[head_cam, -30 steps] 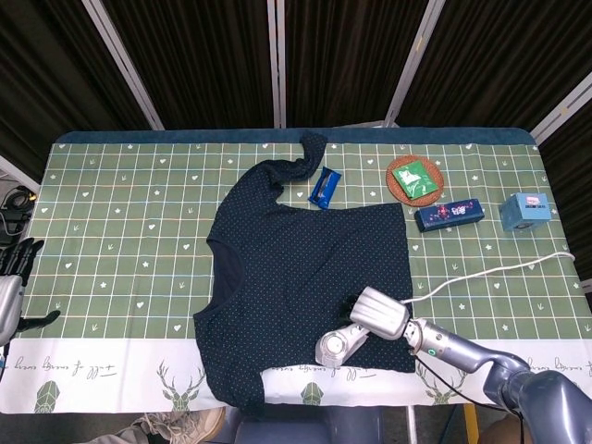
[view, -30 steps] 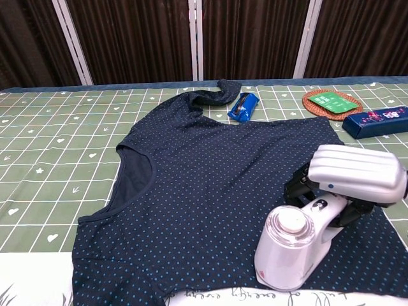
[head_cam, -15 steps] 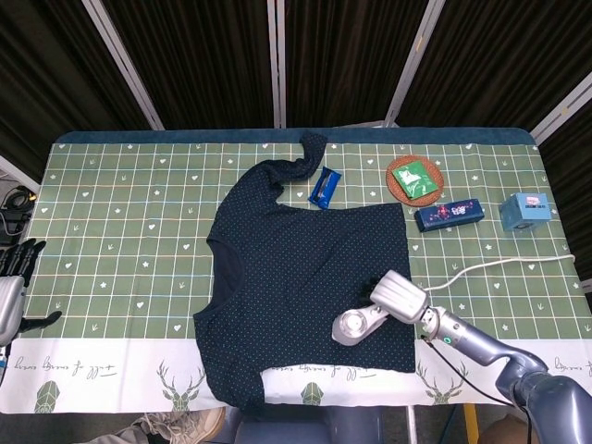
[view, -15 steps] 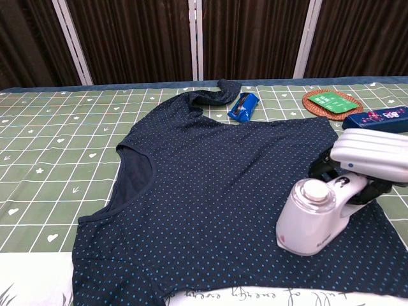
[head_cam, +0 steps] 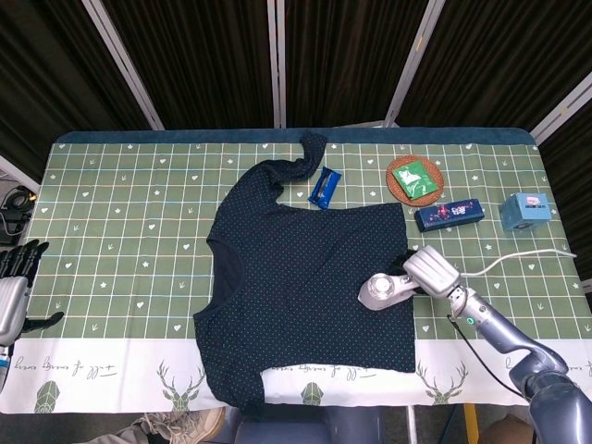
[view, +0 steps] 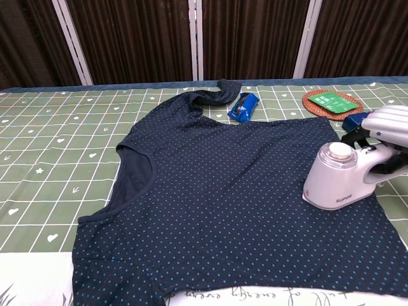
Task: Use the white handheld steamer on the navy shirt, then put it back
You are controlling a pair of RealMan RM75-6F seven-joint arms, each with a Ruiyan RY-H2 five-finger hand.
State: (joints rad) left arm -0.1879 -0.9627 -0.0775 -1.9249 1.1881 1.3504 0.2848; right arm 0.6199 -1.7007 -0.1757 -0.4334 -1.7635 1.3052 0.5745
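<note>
Head view: the right hand grips the white handheld steamer, which rests on the right edge of the navy dotted shirt spread flat on the green-checked bench. The left hand, fingers spread, sits at the bench's left edge, holding nothing.

Chest view: the steamer stands on the shirt's right margin, with open fabric to its left.

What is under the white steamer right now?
The white steamer sits on the navy shirt, near its right edge, held by the right hand. Its base hides the fabric directly below it.
</note>
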